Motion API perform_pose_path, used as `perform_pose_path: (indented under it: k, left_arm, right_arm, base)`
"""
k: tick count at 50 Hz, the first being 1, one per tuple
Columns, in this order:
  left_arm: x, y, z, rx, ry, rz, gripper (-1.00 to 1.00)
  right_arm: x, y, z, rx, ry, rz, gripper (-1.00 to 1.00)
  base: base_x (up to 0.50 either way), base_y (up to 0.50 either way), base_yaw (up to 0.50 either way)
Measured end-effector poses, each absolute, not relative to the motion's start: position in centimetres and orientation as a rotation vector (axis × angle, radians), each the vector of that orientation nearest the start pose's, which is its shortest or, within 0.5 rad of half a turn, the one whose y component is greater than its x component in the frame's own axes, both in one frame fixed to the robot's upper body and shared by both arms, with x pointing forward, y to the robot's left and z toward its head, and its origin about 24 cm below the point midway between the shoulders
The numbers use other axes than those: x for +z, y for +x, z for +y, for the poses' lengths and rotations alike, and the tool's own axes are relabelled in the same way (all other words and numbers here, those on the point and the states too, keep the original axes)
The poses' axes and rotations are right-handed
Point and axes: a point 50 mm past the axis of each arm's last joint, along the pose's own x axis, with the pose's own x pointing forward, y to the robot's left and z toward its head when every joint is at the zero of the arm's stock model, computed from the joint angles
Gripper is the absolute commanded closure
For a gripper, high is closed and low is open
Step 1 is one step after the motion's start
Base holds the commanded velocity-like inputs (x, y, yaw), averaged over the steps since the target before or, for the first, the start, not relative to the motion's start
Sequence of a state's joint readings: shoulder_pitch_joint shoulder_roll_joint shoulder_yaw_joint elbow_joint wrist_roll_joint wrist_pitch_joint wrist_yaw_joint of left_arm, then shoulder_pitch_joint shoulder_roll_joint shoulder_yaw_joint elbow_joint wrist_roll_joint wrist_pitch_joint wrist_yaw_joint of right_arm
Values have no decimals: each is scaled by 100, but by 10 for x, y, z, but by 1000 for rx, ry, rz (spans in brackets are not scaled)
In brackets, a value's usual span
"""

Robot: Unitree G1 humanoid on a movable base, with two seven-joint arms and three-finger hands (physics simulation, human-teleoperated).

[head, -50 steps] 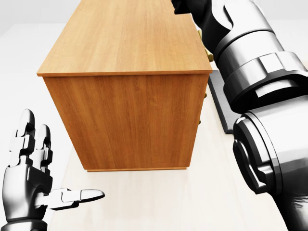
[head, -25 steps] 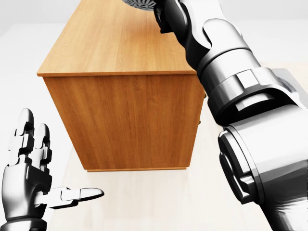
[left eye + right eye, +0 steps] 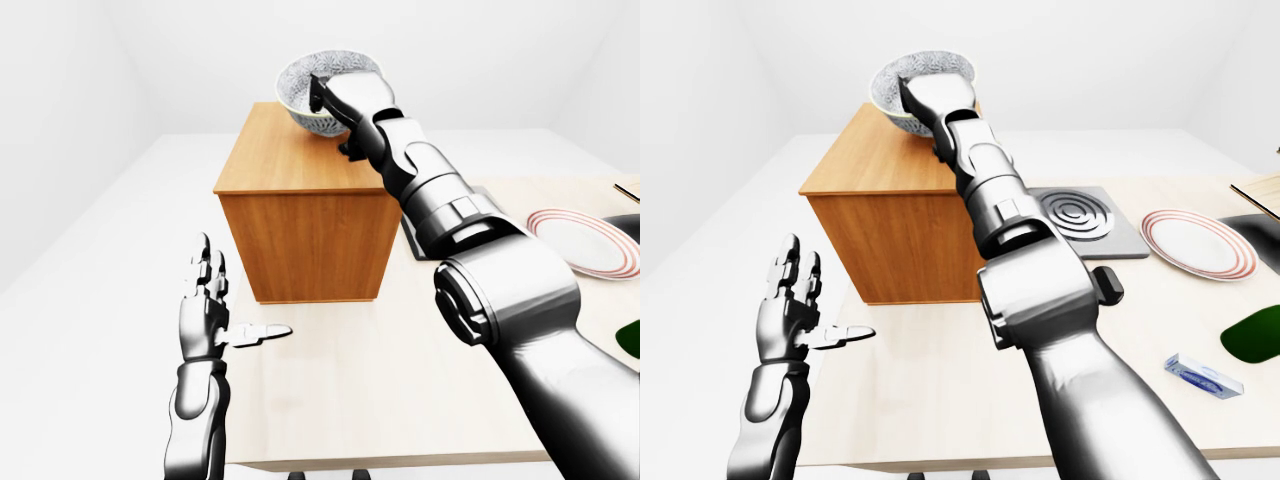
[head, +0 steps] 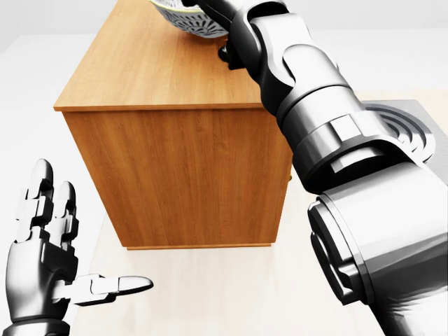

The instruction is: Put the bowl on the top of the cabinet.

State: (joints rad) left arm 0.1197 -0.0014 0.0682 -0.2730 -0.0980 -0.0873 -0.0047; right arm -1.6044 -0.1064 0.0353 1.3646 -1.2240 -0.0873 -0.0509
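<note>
A patterned white bowl (image 3: 300,92) is over the far end of the wooden cabinet's top (image 3: 285,150); I cannot tell whether it touches the wood. My right hand (image 3: 325,100) is shut on the bowl's right rim, with the arm stretched across the cabinet. The bowl also shows at the top edge of the head view (image 4: 183,19). My left hand (image 3: 215,310) is open and empty, fingers up and thumb out, below and left of the cabinet (image 4: 182,175), apart from it.
The cabinet stands on a pale table (image 3: 940,400). Right of it are a grey burner plate (image 3: 1080,220), a red-rimmed plate (image 3: 1195,243), a green object (image 3: 1255,335) and a small blue box (image 3: 1203,375). The table's near edge runs along the bottom.
My right arm has swung left over the cabinet, bringing the bowl into the head view above the top. The left hand has stayed in place.
</note>
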Motion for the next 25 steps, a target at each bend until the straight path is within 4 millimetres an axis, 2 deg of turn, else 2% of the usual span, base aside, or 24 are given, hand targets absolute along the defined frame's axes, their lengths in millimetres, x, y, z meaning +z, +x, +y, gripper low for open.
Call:
perform_pose_path:
  k: [25]
  left_arm:
    - [86,227,173,92,-77,-250,-100]
  right_arm:
    - [326,419,-51,12,-1489,-493,-100]
  base:
    - [0,0,0]
